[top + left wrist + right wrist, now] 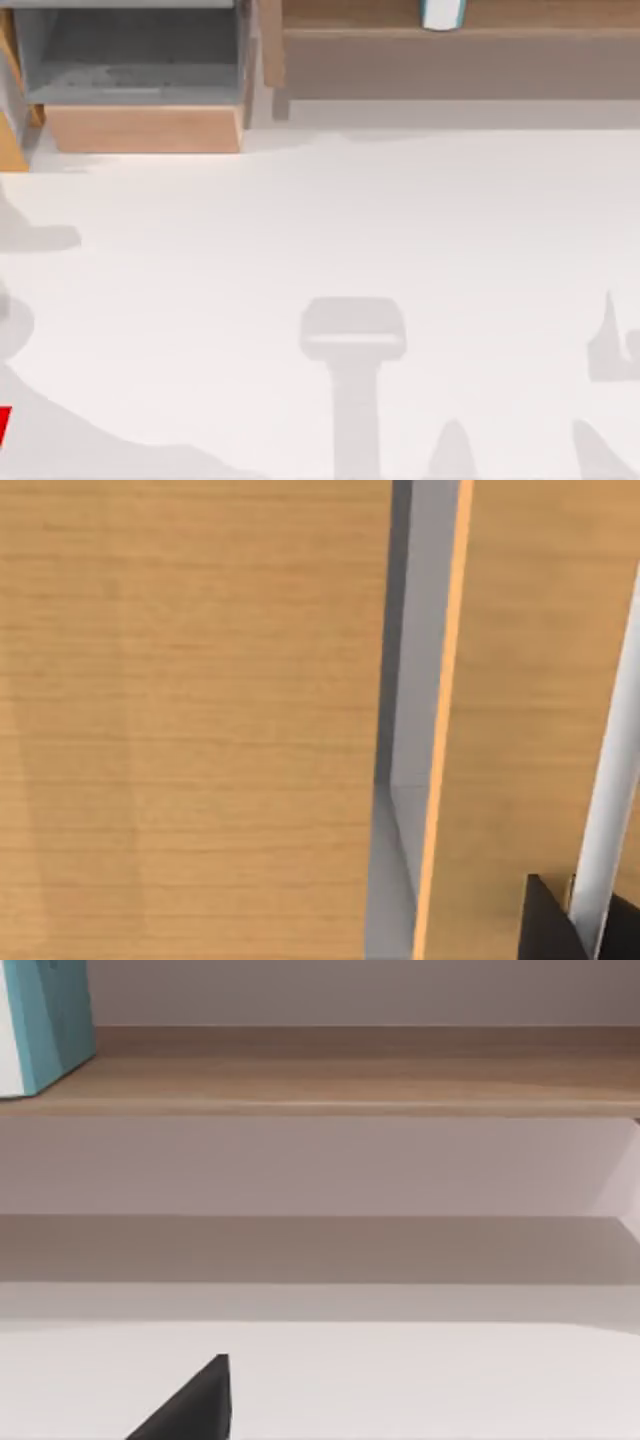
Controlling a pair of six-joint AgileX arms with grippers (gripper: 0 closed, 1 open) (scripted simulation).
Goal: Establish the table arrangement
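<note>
Bench (330, 230) is taking up most of the top view: a broad flat white surface, bare across its middle, carrying only arm shadows along the near edge and at both sides. It is lying flat and running widest left to right, so its long axis is going across the top view (no real "pointing" direction for a slab like this).

Shelf (400, 45) is running along the back right, long axis also left to right, parallel to the bench's back edge. The right wrist view is looking across the bench (400, 1390) toward that shelf (350, 1080).

Drawer box (140, 90) is sitting at the back left, light wood with a grey inside, front panel facing the bench. The left wrist view is looking close-up at wood panels (180, 720) with a grey gap between them, so I'm judging the left arm as the one nearer the drawer box.

Teal-and-white carton (441, 13) is standing on the shelf, at the top edge of the frame; same carton (45, 1020) is showing in the right wrist view, so the right arm is the nearer one to it.

Key relation: bench is lying below and in front of both arms, with shelf and drawer box beyond it at the back.

Left claw: two dark tips are showing, can't tell open or closed. Right claw: one dark tip (195, 1410) over the bench, can't tell either.
</note>
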